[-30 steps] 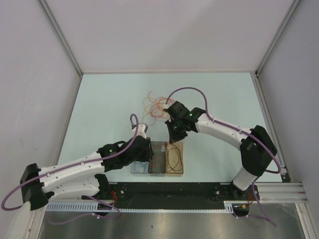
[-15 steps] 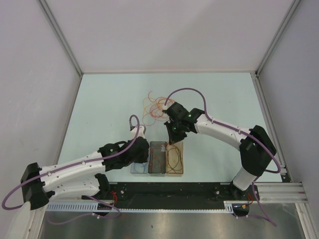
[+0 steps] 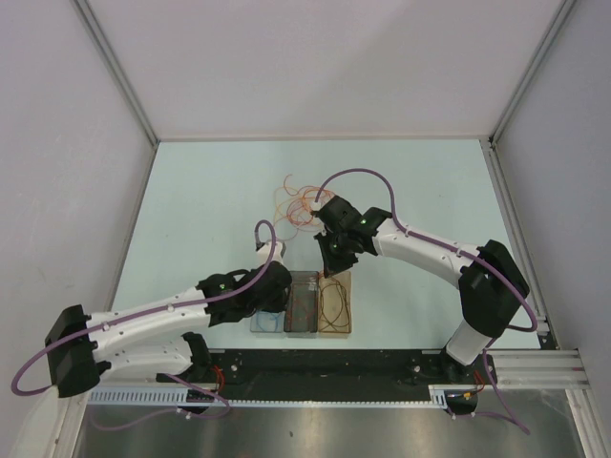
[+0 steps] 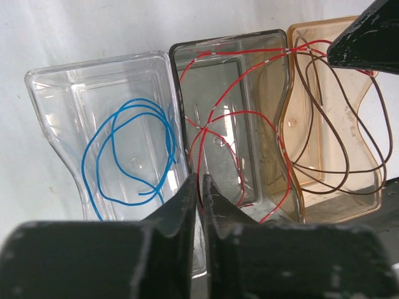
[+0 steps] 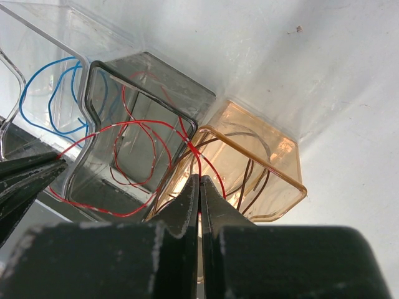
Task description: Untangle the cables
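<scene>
Red cable (image 4: 204,129) runs straight into the slit between the fingertips of the left gripper (image 4: 201,193), whose jaws are drawn almost together and pinch it just above the near rim of the smoky grey tray (image 4: 224,38). From there the strand loops through that tray and stretches along its far rim to the right gripper (image 5: 199,187), whose jaws are fully closed on the same wire over the edge shared by the grey and amber trays.

The left wrist view shows all three trays side by side: the clear tray (image 4: 93,65) with a blue cable (image 4: 134,101) coiled inside, the grey one in the middle, and the amber tray (image 4: 312,28) with a brown cable (image 4: 336,171). The overhead camera alone shows a loose tangle of orange and red cables (image 3: 298,202) lying farther out on the table (image 3: 210,210), beyond both grippers.

From above, the left arm hides its own fingertips, and the tangle's separate strands are too fine to trace.
</scene>
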